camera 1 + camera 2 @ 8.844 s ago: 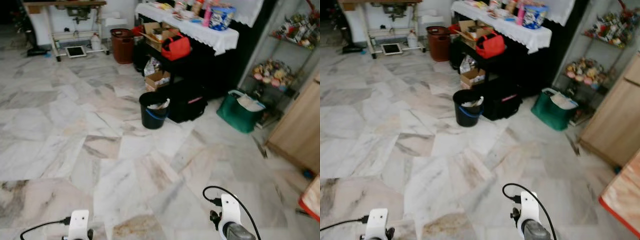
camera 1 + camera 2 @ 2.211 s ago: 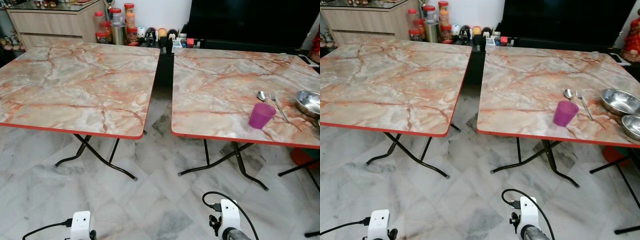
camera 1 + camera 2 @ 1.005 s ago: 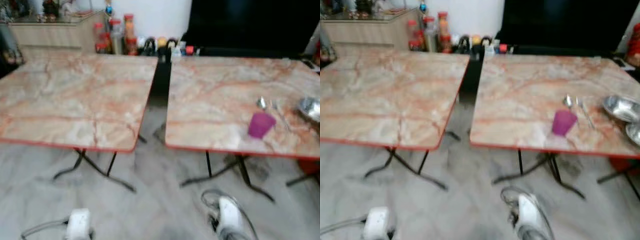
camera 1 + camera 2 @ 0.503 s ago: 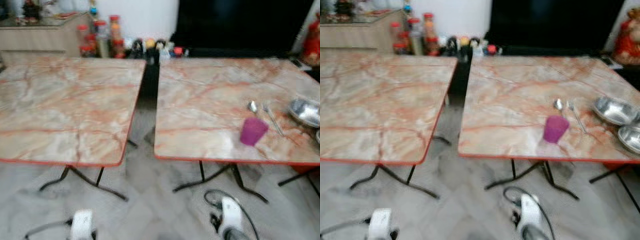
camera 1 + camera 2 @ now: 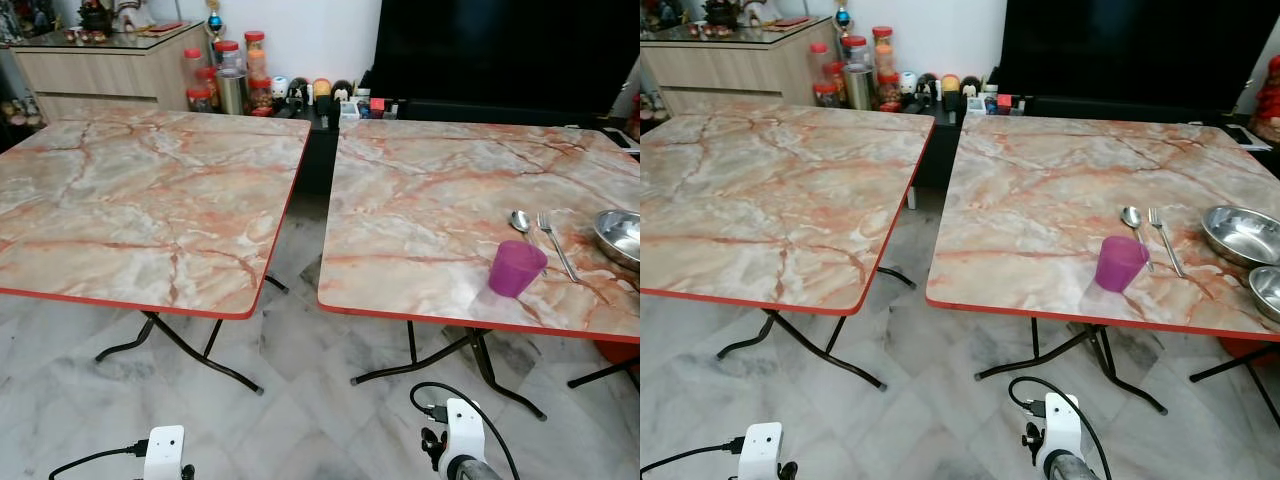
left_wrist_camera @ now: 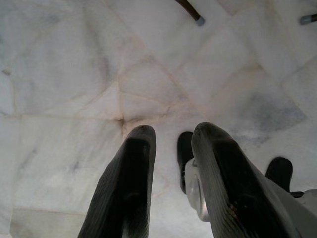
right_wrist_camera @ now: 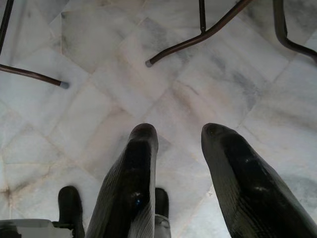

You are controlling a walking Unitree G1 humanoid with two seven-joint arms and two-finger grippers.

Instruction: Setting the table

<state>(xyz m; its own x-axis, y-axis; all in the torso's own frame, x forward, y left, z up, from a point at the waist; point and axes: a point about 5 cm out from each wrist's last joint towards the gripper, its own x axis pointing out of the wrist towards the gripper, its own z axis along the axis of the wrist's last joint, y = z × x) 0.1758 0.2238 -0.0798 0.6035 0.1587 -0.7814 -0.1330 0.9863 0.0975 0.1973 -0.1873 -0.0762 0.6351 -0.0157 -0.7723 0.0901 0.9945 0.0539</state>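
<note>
Two marble-patterned folding tables with red edges stand side by side, the left table (image 5: 130, 200) bare. On the right table (image 5: 420, 200) near its front edge stands a purple cup (image 5: 1120, 262). Behind it lie a spoon (image 5: 1131, 217) and a fork (image 5: 1162, 235), with two steel bowls (image 5: 1240, 233) at the right edge. Both arms hang low in front of the tables. My left gripper (image 6: 173, 131) and right gripper (image 7: 179, 130) are open over the marble floor, holding nothing.
A narrow gap (image 5: 312, 175) separates the tables, whose black folding legs (image 5: 180, 345) splay out underneath. Jars and bottles (image 5: 230, 80) stand by a wooden cabinet (image 5: 100, 65) at the back left. A large dark screen (image 5: 500, 50) is behind the right table.
The camera turned from a cluttered room corner to the tables, then shifted slightly and the blur cleared. The cup, cutlery and bowls have not moved on the table.
</note>
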